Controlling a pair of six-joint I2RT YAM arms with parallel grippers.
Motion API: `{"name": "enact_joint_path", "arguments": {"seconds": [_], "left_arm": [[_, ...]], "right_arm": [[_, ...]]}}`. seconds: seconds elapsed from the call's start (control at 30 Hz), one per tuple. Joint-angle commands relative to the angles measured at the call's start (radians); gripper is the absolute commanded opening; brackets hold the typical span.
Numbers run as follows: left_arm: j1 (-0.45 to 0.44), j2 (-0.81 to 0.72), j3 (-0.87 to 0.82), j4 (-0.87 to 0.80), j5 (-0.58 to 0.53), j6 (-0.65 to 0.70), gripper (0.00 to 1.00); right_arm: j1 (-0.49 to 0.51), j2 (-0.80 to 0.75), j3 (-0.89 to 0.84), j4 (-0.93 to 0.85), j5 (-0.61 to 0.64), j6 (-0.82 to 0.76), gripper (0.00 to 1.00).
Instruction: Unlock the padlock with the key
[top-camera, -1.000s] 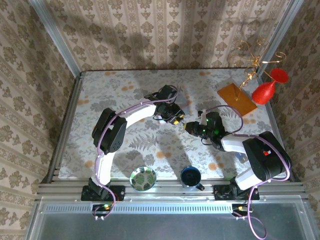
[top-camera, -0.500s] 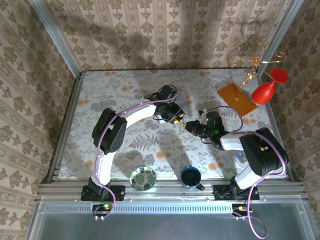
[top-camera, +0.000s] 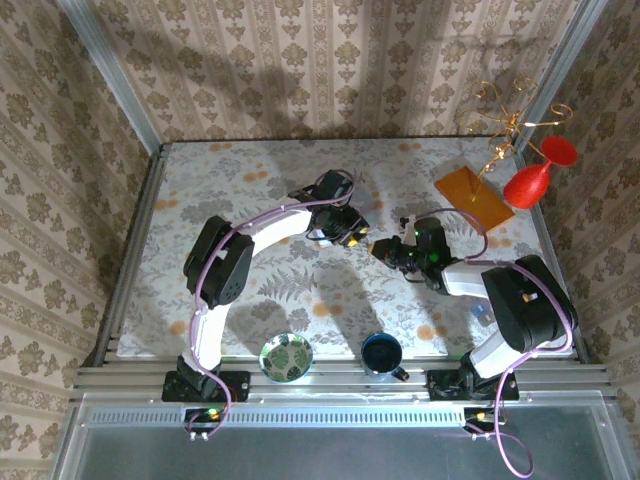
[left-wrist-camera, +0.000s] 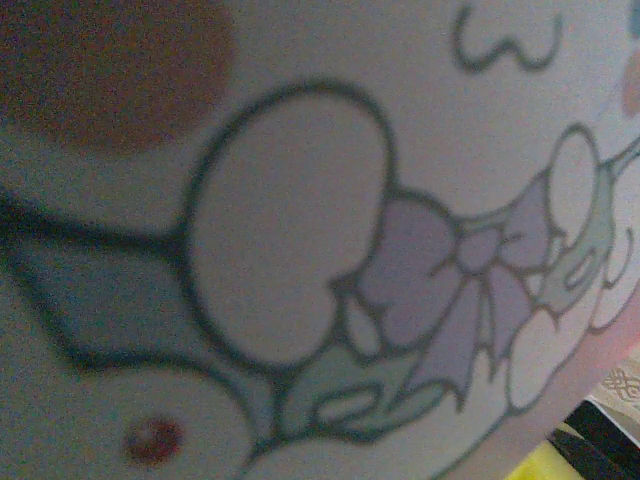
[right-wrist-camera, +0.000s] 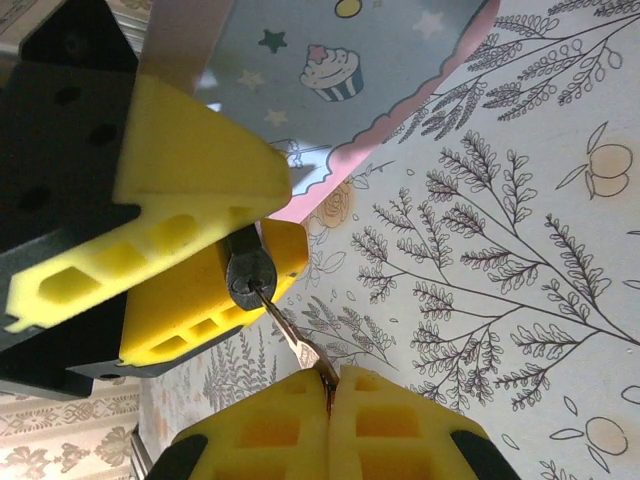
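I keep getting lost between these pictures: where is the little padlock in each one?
Right wrist: padlock left of centre, clamped in the left end effector, the key touching it.
Top: mid-table, between the left and the right end effector; too small to discern.
Left wrist: not discernible; picture tin up close.
Shared landmark: that tin, top of the right wrist view.
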Motion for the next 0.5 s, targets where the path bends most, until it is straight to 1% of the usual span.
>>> {"name": "enact_joint_path", "arguments": {"seconds": [0.0,0.23,0.47], "left_arm": [[-0.028,0.027,-0.035,-0.085,0.151,-0.040,0.00],[-0.030,0.029,-0.037,-0.083,0.149,-0.041,0.00],[-0.032,0.033,-0.033,-0.077,0.149,-0.044,0.00]], "right_arm": [[-0.013,-0.018,0.082,-0.010,-0.004,-0.006,0.00],[-0.014,0.007,0.101,-0.004,-0.045,0.037,0.00],[-0.014,0.029,0.071,0.116,-0.086,0.119,0.00]]}}
